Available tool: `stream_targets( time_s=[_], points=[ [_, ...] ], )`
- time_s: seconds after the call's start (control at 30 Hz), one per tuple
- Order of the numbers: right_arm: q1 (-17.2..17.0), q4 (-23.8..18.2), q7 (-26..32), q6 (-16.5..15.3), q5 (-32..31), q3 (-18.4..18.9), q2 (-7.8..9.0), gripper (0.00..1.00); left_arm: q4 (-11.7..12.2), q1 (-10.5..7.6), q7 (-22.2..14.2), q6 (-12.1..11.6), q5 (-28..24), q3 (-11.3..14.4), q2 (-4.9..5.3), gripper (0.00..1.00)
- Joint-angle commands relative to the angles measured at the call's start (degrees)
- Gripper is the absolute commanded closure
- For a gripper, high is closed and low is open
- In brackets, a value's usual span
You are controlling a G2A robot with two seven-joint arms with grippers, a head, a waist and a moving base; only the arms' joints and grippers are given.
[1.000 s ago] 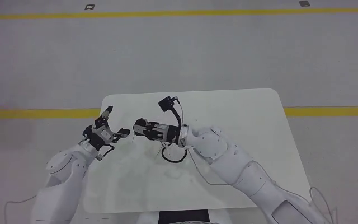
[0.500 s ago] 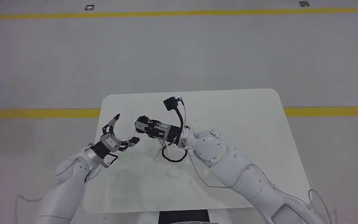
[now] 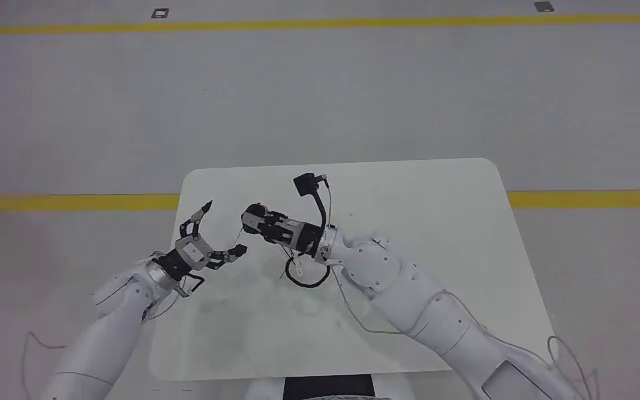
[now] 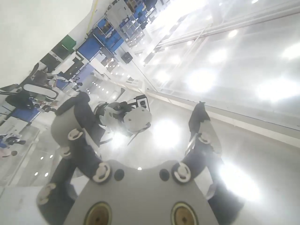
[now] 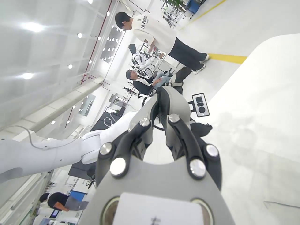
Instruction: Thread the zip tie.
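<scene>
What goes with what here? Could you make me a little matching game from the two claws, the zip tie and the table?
Things:
1. left gripper
2. right gripper
3. zip tie
4. table

States:
A. white, with rounded corners
B. fingers spread wide open
C. thin strip sticking out past closed fingers
D. closed, pinching the strip

Pairs: 1-B, 2-D, 3-C, 4-A.

— Can you see the zip tie (image 4: 138, 134)?
— Just a thin sliver in glare; I can't tell head from tail. My right gripper (image 5: 159, 97) hides the pinched end. From above, too fine to trace.
</scene>
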Motion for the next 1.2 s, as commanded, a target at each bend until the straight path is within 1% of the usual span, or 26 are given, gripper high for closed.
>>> stream_targets(
  time_s=[0.0, 0.03, 0.1, 0.13, 0.2, 0.23, 0.3, 0.33, 0.4, 0.43, 0.47, 0.77, 0.8, 0.83, 0.87, 0.93, 1.0, 1.03, 1.1, 1.13, 1.17],
  points=[
    [0.0, 0.0, 0.0, 0.0, 0.0, 0.0, 0.00, 1.00, 0.0, -0.07, 0.3, -0.3, 0.1, 0.0, -0.02, 0.00],
    [-0.3, 0.1, -0.5, 0.3, 0.0, 0.1, 0.00, 1.00, -0.3, -0.27, 1.0, -2.0, 0.5, 0.0, -0.12, 0.00],
    [-1.0, 0.2, -1.5, 0.8, 0.7, 0.6, -0.06, 1.00, -0.5, -0.10, 0.4, -5.7, 1.8, 0.2, -0.30, 0.00],
    [-1.2, 0.4, -2.0, 1.2, 1.0, 1.0, -0.10, 1.00, -0.5, -0.03, -0.2, -8.5, 3.1, 0.1, -0.36, 0.00],
    [-1.6, 0.4, -2.5, 1.3, 1.5, 1.3, -0.17, 1.00, -0.5, 0.32, -1.1, -12.9, 5.9, -0.2, -0.41, 0.00],
    [-1.8, 0.6, -2.8, 1.6, 1.6, 1.6, -0.20, 1.00, -0.6, 0.46, -1.4, -16.5, 8.2, -0.4, -0.42, 0.00],
    [-2.2, 0.6, -3.5, 2.2, 2.0, 2.1, -0.25, 1.00, -0.4, 0.71, -0.9, -22.3, 12.8, -0.6, -0.46, 0.00],
    [-2.4, 0.6, -3.7, 2.5, 2.2, 2.3, -0.28, 1.00, -0.3, 0.80, -1.0, -24.6, 14.3, -0.5, -0.53, 0.00],
    [-2.7, 0.7, -4.1, 3.0, 2.8, 2.9, -0.33, 1.00, 0.4, 0.63, -0.7, -30.5, 17.8, -0.6, -0.68, 0.00],
    [-2.8, 0.7, -3.8, 3.1, 3.0, 3.0, -0.36, 1.00, 0.9, 0.56, -0.1, -33.7, 20.6, -0.4, -0.73, 0.00],
    [-2.8, 0.8, -3.3, 3.2, 3.7, 3.1, -0.41, 1.00, 1.3, 0.37, 0.3, -36.3, 23.8, -0.1, -0.77, 0.00],
    [-2.9, 0.9, -3.7, 3.3, 3.8, 3.3, -0.44, 1.00, 1.3, 0.37, 0.3, -36.3, 23.8, -0.1, -0.77, 0.00],
    [-3.0, 0.9, -3.8, 3.3, 3.7, 3.4, -0.44, 1.00, 1.4, 0.12, 2.7, -37.3, 26.7, -0.2, -0.77, 0.00],
    [-3.2, 0.8, -4.1, 3.5, 3.5, 3.4, -0.44, 1.00, 0.8, 0.26, 2.6, -37.4, 26.7, 0.5, -0.91, 0.00],
    [-3.4, 0.7, -4.2, 3.5, 3.3, 3.5, -0.45, 1.00, 0.5, 0.43, 1.0, -36.1, 24.0, 1.1, -1.07, 0.00],
    [-3.7, 0.8, -4.5, 3.1, 3.0, 3.7, -0.52, 1.00, 1.4, 0.05, -3.1, -33.3, 19.7, 0.9, -1.12, 0.00],
    [-3.7, 1.1, -4.7, 3.0, 2.5, 3.7, -0.62, 1.00, 2.8, -0.38, -4.2, -32.3, 19.7, 0.6, -1.06, 0.00],
    [-3.5, 1.1, -4.0, 2.3, 1.9, 3.5, -0.69, 1.00, 3.4, -0.55, -5.2, -30.0, 17.1, 0.9, -1.17, 0.00],
    [-3.3, 1.5, -3.5, 1.7, 1.4, 3.3, -0.78, 1.00, 4.8, -1.26, -8.4, -25.5, 12.1, 1.0, -1.31, 0.00],
    [-3.2, 1.6, -3.0, 1.6, 1.2, 3.1, -0.87, 1.00, 5.7, -1.96, -10.7, -23.3, 11.2, 1.0, -1.28, 0.00],
    [-3.2, 1.6, -3.0, 1.6, 1.2, 3.1, -0.87, 1.00, 6.1, -2.33, -11.7, -22.9, 11.3, 1.0, -1.24, 0.00]
  ],
)
